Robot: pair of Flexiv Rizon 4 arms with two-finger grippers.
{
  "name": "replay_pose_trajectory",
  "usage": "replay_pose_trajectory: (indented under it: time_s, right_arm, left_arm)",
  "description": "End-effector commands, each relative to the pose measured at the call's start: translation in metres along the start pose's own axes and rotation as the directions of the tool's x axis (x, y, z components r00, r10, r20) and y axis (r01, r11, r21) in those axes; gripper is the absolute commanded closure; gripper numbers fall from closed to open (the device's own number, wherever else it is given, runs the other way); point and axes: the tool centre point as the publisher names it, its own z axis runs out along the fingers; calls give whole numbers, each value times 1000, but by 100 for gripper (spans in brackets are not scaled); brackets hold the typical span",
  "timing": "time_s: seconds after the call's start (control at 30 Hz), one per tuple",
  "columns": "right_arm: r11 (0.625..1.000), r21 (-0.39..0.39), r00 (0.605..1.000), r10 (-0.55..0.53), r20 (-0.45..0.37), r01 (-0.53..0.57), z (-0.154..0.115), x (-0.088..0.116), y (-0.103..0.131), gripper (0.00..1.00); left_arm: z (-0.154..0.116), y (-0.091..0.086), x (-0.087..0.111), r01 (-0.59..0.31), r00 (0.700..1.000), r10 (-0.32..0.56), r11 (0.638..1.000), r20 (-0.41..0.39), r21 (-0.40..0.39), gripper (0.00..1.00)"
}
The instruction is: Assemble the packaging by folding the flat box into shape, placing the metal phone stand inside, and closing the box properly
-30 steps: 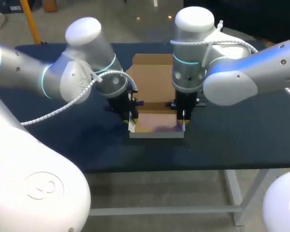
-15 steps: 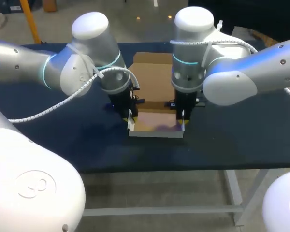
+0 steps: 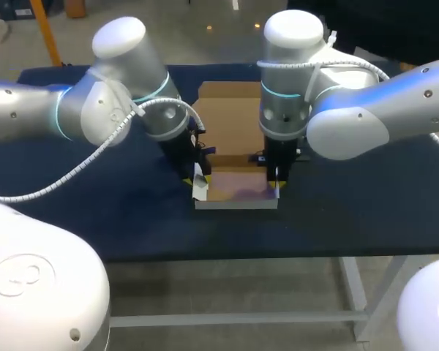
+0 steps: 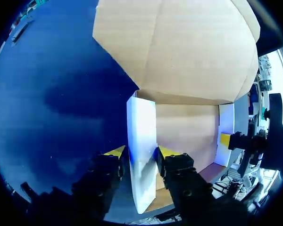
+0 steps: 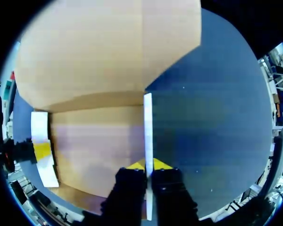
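On the dark blue table [image 3: 366, 212], close to its front edge, lies the box [image 3: 233, 121]: brown cardboard inside, white outside, half folded. Lid panel lies flat toward the back, base is flat, both side walls stand up, and the front wall [image 3: 234, 205] is a low white strip. My left gripper [image 4: 141, 153] is open around the left side wall [image 4: 140, 127], one yellow tip on each side. My right gripper [image 5: 148, 165] pinches the right side wall [image 5: 148, 122], which is thin and upright, with the tips tight on it.

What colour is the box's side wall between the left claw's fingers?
The side wall is white; the left wrist view shows it best.
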Motion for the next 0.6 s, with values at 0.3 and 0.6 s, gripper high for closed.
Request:
replay_pose_trajectory:
  time_s: [0.3,0.6]
  right_arm:
    - [1000,3,1000,-1,3,1,-1,0,0,100]
    - [1000,3,1000,-1,3,1,-1,0,0,100]
  left_arm:
    - [-20,6,-6,-21,988,24,1000,-152,16,51]
    - [-14,7,-5,-31,994,32,999,-106,13,61]
